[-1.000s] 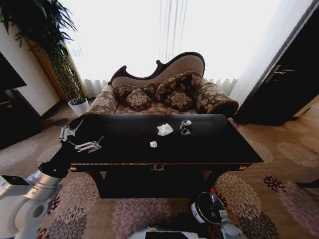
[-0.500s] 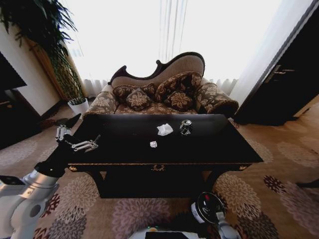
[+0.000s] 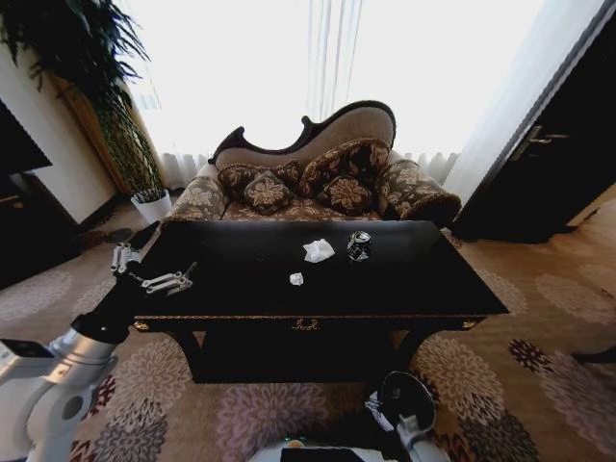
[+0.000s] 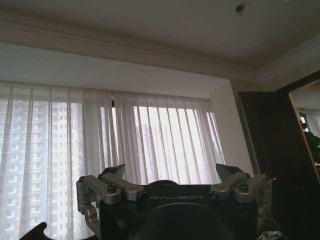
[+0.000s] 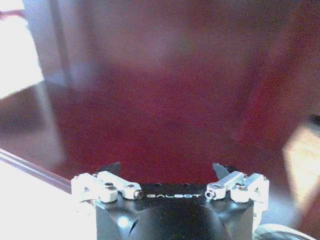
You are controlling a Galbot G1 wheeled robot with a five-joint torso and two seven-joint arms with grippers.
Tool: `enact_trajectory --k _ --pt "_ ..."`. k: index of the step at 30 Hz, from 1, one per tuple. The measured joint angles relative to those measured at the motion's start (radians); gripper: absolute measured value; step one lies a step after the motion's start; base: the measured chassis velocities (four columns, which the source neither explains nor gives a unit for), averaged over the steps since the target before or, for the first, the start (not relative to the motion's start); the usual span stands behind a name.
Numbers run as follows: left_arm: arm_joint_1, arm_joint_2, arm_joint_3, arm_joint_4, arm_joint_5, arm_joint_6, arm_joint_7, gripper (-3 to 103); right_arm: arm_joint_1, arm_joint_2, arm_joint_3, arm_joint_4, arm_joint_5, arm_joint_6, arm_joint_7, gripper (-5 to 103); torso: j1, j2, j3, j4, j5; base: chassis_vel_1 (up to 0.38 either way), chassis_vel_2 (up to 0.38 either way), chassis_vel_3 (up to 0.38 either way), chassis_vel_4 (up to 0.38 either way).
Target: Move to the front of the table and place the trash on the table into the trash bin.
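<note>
While the black table [image 3: 423, 279] was seen spread before the patterned sofa [image 3: 318, 178], the left gripper [image 3: 144, 269] was held over its left edge, fingers spread wide with nothing between them. Well to its right on the tabletop lay the dark can [image 3: 359, 245], the crumpled tissue [image 3: 318, 251] and, nearest the gripper, the tiny white scrap [image 3: 296, 279]. The right gripper [image 5: 167, 172] was seen open and empty.

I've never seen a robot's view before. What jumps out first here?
A large glossy black wooden table fills the middle, with a crumpled white tissue, a dark drink can and a tiny white scrap on top. Behind it stands a patterned brown sofa; the left gripper hovers at the table's left end.
</note>
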Motion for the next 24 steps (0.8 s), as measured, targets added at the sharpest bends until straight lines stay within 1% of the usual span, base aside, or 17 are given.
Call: enact_trajectory --k 2,4,5,7,8,9,11,13,14,16,18,19,21,24 --pt "-0.001 -0.001 0.000 0.002 0.001 0.000 0.000 100 -0.017 0.001 -0.007 0.020 0.014 0.052 -0.079 100 0.000 0.000 0.000 -0.0001 0.0002 0.000 0.000 0.000 0.000" --pt "-0.002 -0.002 0.002 0.003 0.003 0.000 0.000 100 -0.039 0.007 -0.015 0.067 0.013 0.077 -0.100 100 0.000 0.000 0.000 0.0000 0.0000 0.000 0.000 0.000 0.000" --pt "-0.002 -0.002 0.002 0.003 0.003 0.000 0.000 100 -0.039 0.007 -0.015 0.067 0.013 0.077 -0.100 100 0.000 0.000 0.000 0.0000 0.0000 0.000 0.000 0.000 0.000" --pt "-0.003 -0.004 0.005 0.005 0.005 0.000 0.000 100 -0.075 0.015 -0.025 0.158 0.022 0.081 -0.109 100 0.000 0.000 0.000 0.0000 0.0002 0.000 0.000 0.000 0.000" --pt "-0.004 -0.004 0.005 0.006 0.006 0.000 0.000 100 -0.105 0.020 -0.030 0.231 0.031 0.084 -0.123 100 0.000 0.000 0.000 0.0000 -0.0001 0.000 0.000 0.000 0.000" --pt "-0.004 -0.004 0.005 0.006 0.006 0.000 0.000 100 -0.105 0.020 -0.030 0.231 0.031 0.084 -0.123 100 0.000 0.000 0.000 0.0000 -0.0001 0.000 0.000 0.000 0.000" --pt "-0.007 -0.004 0.004 0.011 0.006 0.000 0.000 100 -0.165 0.030 -0.043 0.358 0.043 0.090 -0.141 100 0.000 0.000 0.000 0.0001 0.0000 0.000 0.000 0.000 0.000" --pt "-0.011 -0.003 0.004 0.017 0.007 0.000 -0.001 100 -0.240 0.042 -0.066 0.476 0.050 0.089 -0.133 100 0.000 0.000 0.000 0.0000 -0.0002 0.000 0.000 0.000 0.000" --pt "-0.011 -0.003 0.004 0.017 0.007 0.000 -0.001 100 -0.240 0.042 -0.066 0.476 0.050 0.089 -0.133 100 0.000 0.000 0.000 0.0000 -0.0002 0.000 0.000 0.000 0.000" --pt "-0.013 -0.003 0.005 0.019 0.007 0.000 -0.001 100 -0.300 0.052 -0.085 0.570 0.056 0.091 -0.137 100 0.000 0.000 0.000 -0.0003 0.0000 0.000 0.000 0.000 0.000" --pt "-0.014 -0.003 0.008 0.021 0.009 0.000 -0.001 100 -0.341 0.056 -0.099 0.643 0.073 0.098 -0.166 100 0.000 0.000 0.000 0.0000 0.0000 0.000 0.000 0.000 0.000" --pt "-0.014 -0.003 0.008 0.021 0.009 0.000 -0.001 100 -0.341 0.056 -0.099 0.643 0.073 0.098 -0.166 100 0.000 0.000 0.000 0.0000 0.0000 0.000 0.000 0.000 0.000" --pt "-0.014 -0.003 0.008 0.022 0.010 0.000 -0.001 100 -0.377 0.053 -0.110 0.702 0.108 0.108 -0.221 100 0.000 0.000 0.000 -0.0001 0.0000 0.000 0.000 0.000 0.000" --pt "-0.014 -0.003 0.003 0.025 0.009 0.000 -0.001 100 -0.427 0.045 -0.131 0.800 0.173 0.088 -0.231 100 0.000 0.000 0.000 -0.0002 0.0000 0.000 0.000 0.000 0.000"
